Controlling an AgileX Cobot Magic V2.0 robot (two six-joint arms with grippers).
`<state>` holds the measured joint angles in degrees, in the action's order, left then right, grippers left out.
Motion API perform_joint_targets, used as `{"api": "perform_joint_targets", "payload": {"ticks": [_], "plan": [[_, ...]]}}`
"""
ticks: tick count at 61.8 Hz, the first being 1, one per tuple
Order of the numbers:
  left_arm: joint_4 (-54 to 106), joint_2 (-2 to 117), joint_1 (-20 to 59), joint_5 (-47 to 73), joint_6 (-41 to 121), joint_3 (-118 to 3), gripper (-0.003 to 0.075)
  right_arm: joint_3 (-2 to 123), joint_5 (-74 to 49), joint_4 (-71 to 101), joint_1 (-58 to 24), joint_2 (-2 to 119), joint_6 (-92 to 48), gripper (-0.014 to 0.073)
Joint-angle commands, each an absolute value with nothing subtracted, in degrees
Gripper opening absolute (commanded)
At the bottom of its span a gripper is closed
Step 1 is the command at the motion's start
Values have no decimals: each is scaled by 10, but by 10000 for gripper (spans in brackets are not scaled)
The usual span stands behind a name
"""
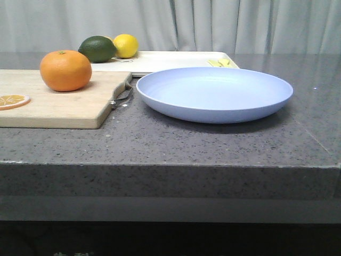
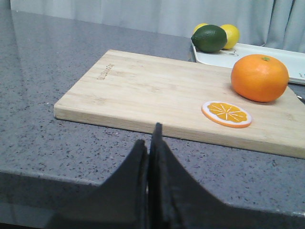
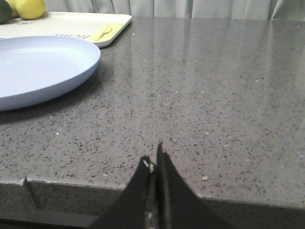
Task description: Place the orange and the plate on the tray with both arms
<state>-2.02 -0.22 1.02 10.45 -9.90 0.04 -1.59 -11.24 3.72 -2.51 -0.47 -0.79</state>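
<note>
The orange (image 1: pixel 65 70) sits on a pale wooden cutting board (image 1: pixel 58 104) at the left of the front view, with a thin orange slice (image 1: pixel 13 100) lying flat at the frame's left edge. In the left wrist view the left gripper (image 2: pixel 151 138) rises from the bottom centre with its jaws pressed together and nothing between them; the orange lies well apart from it, toward the upper right. The lavender-blue plate (image 1: pixel 214 94) rests on the grey stone counter (image 1: pixel 160 144) in the middle of the front view, just right of the board. The right gripper (image 3: pixel 156 160) also has its jaws closed and holds nothing, with the plate far off at the upper left, cut by the frame edge. The cream tray (image 1: pixel 176 58) lies behind, carrying a lime (image 1: pixel 98 48) and a lemon (image 1: pixel 126 45); its far side is hard to make out. Neither arm shows in the front view.
</note>
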Motion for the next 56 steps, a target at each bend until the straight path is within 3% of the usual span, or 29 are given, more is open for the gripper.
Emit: {"api": "perform_joint_targets", "payload": {"ticks": [1, 36, 56], "plan": [[-17, -14, 9, 56, -103, 4, -18, -14, -66, 39, -24, -19, -14, -111], [-17, -14, 9, 47, -103, 4, -18, -14, -64, 39, -24, -19, -14, -111], [-24, -14, 9, -76, -103, -9, -18, 32, -42, 39, -24, -19, -14, -111]]}}
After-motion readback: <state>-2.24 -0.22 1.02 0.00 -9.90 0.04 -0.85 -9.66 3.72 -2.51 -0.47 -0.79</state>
